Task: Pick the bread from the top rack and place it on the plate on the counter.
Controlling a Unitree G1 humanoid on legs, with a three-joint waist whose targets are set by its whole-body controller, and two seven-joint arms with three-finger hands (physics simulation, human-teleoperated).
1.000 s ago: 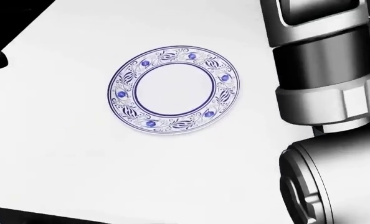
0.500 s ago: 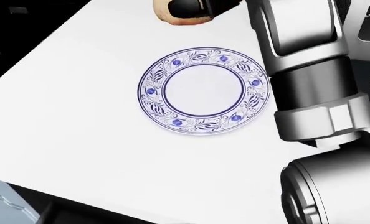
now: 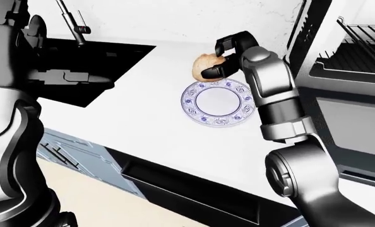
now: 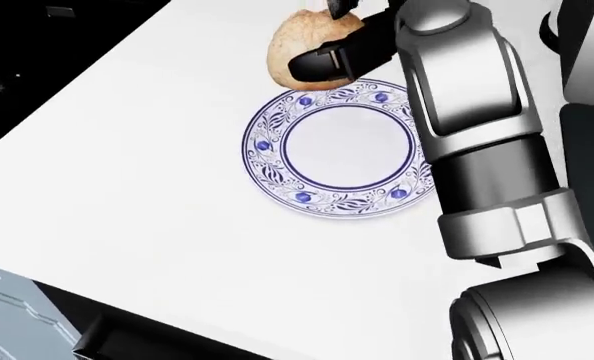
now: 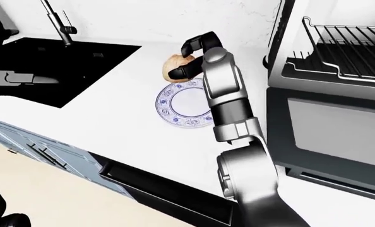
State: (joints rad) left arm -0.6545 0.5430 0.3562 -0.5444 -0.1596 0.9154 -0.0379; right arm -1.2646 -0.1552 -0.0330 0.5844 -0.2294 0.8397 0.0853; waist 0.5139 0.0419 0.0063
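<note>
The bread (image 4: 302, 45), a round tan roll, is held in my right hand (image 4: 339, 39), whose black fingers (image 4: 322, 64) close round it. It hangs just over the top rim of the blue-patterned white plate (image 4: 267, 161) on the white counter (image 4: 127, 195); the plate's middle is bare. The left-eye view shows the roll (image 3: 205, 64) above the plate's (image 3: 203, 118) upper left edge. My left arm (image 3: 10, 118) rises along that view's left side; its hand is cut off by the top corner.
A black sink (image 3: 67, 66) with a faucet (image 3: 70, 21) lies left of the plate. An oven with a wire rack (image 5: 345, 42) stands to the right. Grey drawers (image 3: 80, 156) run under the counter edge.
The whole head view has shifted, so the camera moved. My right hand with the bread came in from the top and now sits lower, at the plate's top rim.
</note>
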